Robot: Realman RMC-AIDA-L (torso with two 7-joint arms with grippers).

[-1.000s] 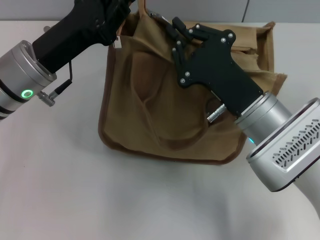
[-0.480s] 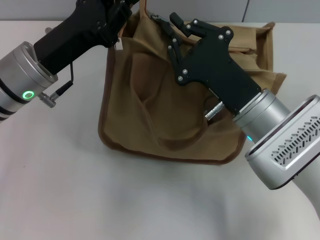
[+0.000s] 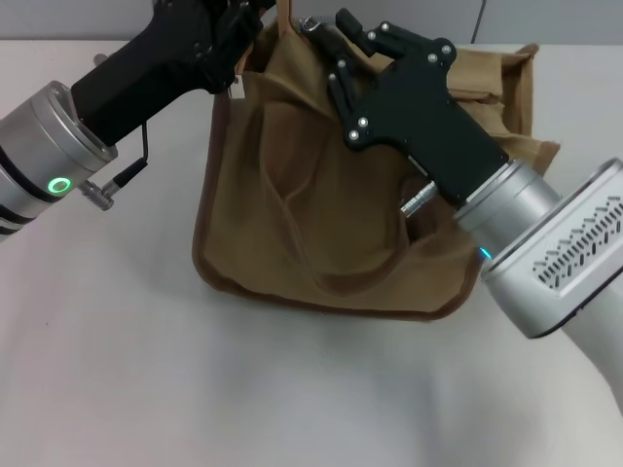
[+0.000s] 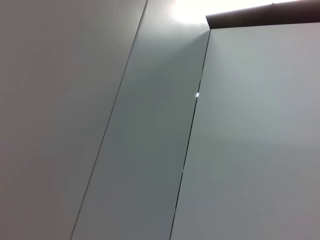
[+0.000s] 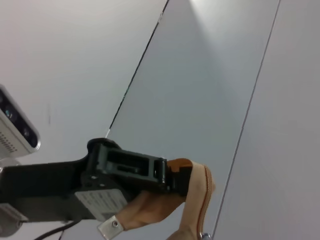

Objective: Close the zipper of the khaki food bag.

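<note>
**Jaws on both sides of the bag's top edge**

The jaws of the left gripper (image 3: 237, 29), black and boxy, are clenched on the tan fabric at the top left corner of the khaki food bag (image 3: 311, 195), a boxy tan canvas tote with darker brown piping; the right wrist view shows that same left gripper (image 5: 167, 175) with tan cloth and a strap pinched in its end. The right gripper (image 3: 326, 39), black with silver screws, reaches in from the lower right of the frame, and its jaws are opening at the small shiny silver pull tab (image 3: 310, 23) of the zipper at the bag's top edge, near the upper centre of the frame, though the tab itself is mostly hidden behind the fingers.

The bag stands at the upper middle of the head view, its front panel sagging in deep folds and its base resting on the white counter (image 3: 195, 389). A narrow tan looped handle (image 3: 283, 15) rises at the very top edge between the two grippers. The bag's far side, with its brown-edged pocket (image 3: 496, 88), shows at the upper right behind the right arm.

The left wrist view shows only pale grey wall panels (image 4: 100, 125).
</note>
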